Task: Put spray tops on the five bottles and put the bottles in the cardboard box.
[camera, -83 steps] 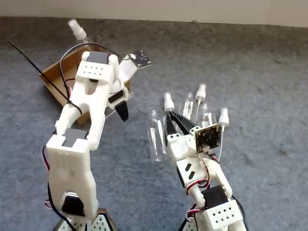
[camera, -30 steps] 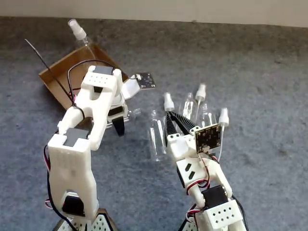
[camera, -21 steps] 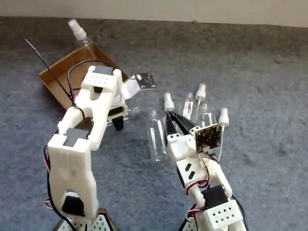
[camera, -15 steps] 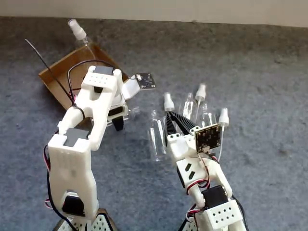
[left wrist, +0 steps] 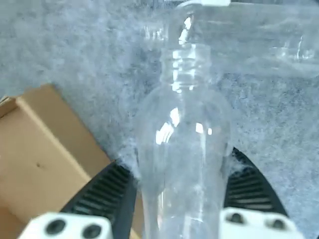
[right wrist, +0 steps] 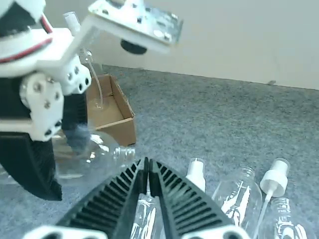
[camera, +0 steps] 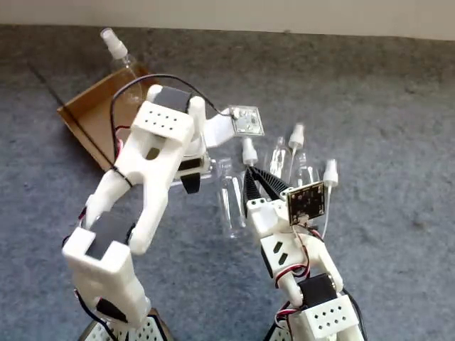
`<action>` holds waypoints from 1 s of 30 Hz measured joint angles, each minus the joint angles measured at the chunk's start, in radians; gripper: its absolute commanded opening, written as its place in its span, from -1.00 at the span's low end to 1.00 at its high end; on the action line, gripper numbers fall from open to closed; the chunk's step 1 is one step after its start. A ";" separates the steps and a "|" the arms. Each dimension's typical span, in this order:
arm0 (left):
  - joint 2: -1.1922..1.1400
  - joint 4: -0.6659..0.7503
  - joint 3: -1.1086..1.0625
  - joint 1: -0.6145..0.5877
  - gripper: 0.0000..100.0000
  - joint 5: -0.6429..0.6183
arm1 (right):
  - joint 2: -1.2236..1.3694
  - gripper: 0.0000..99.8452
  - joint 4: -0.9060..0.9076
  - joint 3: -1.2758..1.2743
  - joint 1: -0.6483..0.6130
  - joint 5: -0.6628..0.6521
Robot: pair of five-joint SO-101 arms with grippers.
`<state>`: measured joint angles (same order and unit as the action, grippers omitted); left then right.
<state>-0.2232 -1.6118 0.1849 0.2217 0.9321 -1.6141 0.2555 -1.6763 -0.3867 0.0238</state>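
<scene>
My left gripper (camera: 197, 172) is shut on a clear capless bottle (left wrist: 182, 149), its black fingers (left wrist: 107, 191) on both sides of the body. The held bottle (camera: 215, 165) hangs between the cardboard box (camera: 89, 117) and the bottle group, neck toward the group. My right gripper (camera: 257, 183) is shut and holds nothing, its tips (right wrist: 148, 172) over a lying capless bottle (camera: 230, 206). Beyond it are clear bottles (camera: 279, 158) and white spray tops (camera: 296, 135). A bottle with a spray top (camera: 114, 44) leans in the box's far corner.
Grey carpet (camera: 384, 106) covers the whole work surface, with free room to the right and far side. The box (right wrist: 113, 112) lies open at the left rear. The left arm's white wrist and camera board (right wrist: 134, 22) hang close above my right gripper.
The left arm closed on the capless bottle beside the box and has risen a little and swung right with it toward the bottle group. The right arm has not moved.
</scene>
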 measured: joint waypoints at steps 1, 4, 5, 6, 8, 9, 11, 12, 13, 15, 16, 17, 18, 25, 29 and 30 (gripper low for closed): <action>0.020 -0.006 0.000 -0.005 -0.83 0.000 | 0.000 -0.99 0.000 0.000 0.000 0.000; 0.075 -0.040 0.000 -0.011 -0.83 0.000 | 0.000 -0.99 0.003 0.000 0.015 0.000; 0.092 -0.054 0.000 -0.011 -0.83 -0.012 | 0.000 -0.99 0.003 0.000 0.026 0.000; 0.107 -0.071 0.000 -0.017 -0.83 -0.044 | 0.000 -0.99 0.003 0.000 0.035 0.000; 0.135 -0.084 -0.005 -0.032 -0.83 -0.132 | 0.000 -0.99 0.003 0.000 0.043 0.000; 0.150 -0.087 -0.015 -0.041 -0.83 -0.176 | 0.000 -0.99 0.003 0.000 0.046 0.000; 0.172 -0.092 -0.043 -0.055 -0.83 -0.255 | 0.000 -0.99 0.003 0.000 0.048 0.000; 0.183 -0.094 -0.054 -0.058 -0.83 -0.285 | 0.000 -0.99 0.003 0.000 0.048 0.000; 0.196 -0.094 -0.063 -0.061 -0.83 -0.310 | 0.000 -0.99 0.006 0.000 0.048 0.000; 0.236 -0.094 -0.086 -0.063 -0.83 -0.350 | 0.000 -0.99 0.029 0.000 0.048 0.000; 0.262 -0.094 -0.101 -0.064 -0.83 -0.364 | 0.000 -0.99 0.043 0.000 0.048 0.000; 0.290 -0.095 -0.118 -0.064 -0.83 -0.373 | 0.000 -0.99 0.060 0.000 0.048 0.000; 0.324 -0.095 -0.138 -0.064 -0.83 -0.377 | 0.000 -0.99 0.072 0.000 0.048 0.000; 0.626 -0.103 -0.338 -0.075 -0.83 -0.384 | 0.000 -0.99 0.091 0.000 0.048 0.000; 0.790 -0.078 -0.489 -0.072 -0.83 -0.390 | 0.000 -0.98 0.167 0.000 0.048 -0.072; 0.830 -0.054 -0.534 -0.072 -0.83 -0.391 | 0.000 -0.98 0.201 0.000 0.048 -0.084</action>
<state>0.6068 -1.6655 -0.3491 0.1496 0.5409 -1.6141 0.4565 -1.6763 -0.3391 -0.0606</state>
